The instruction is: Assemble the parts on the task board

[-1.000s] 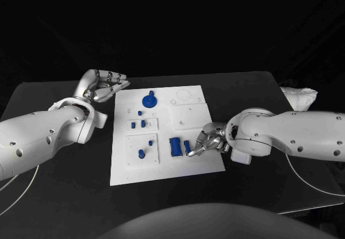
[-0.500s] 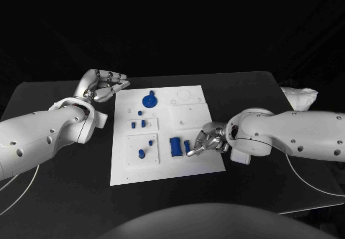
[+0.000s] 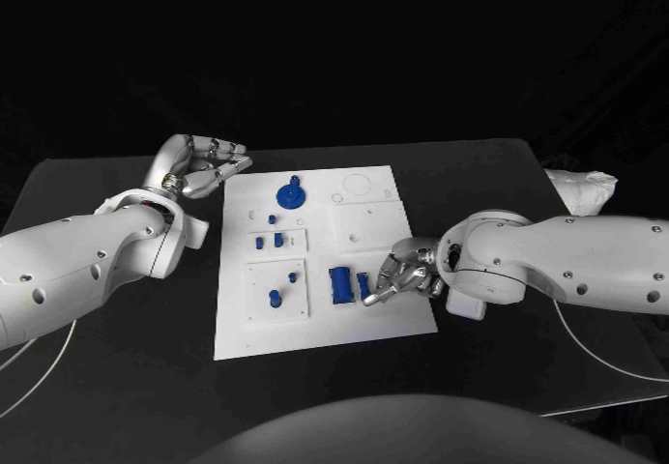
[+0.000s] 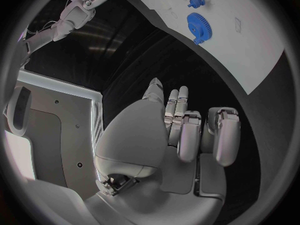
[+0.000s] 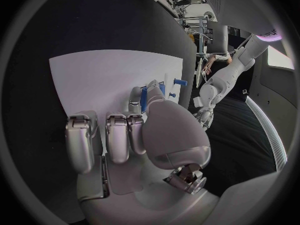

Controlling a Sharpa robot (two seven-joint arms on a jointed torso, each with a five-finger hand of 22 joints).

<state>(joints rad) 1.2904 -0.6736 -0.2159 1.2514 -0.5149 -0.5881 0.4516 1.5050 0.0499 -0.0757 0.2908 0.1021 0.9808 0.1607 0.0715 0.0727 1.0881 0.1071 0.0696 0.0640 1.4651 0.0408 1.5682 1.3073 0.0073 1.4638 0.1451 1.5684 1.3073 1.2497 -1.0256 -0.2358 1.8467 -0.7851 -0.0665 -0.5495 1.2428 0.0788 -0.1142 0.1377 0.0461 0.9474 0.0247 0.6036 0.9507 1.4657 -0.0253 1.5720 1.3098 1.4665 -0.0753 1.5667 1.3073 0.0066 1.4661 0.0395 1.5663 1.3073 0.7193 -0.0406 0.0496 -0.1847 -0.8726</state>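
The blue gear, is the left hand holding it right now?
No. In the head view the blue gear lies on the task board, apart from the left hand, which holds nothing off the board's far left corner.

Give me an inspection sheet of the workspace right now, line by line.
Surface: black table, dark and flat.
Job's things: white task board; blue gear, small blue pieces and blue rectangular block on it.
Clutter: crumpled white object at the table's far right edge.
Hands: left hand beside the board's far left corner, holding nothing; right hand with fingers at a slim blue piece; grip unclear.
Cables: thin pale cable under the right arm.
Surroundings: dark.
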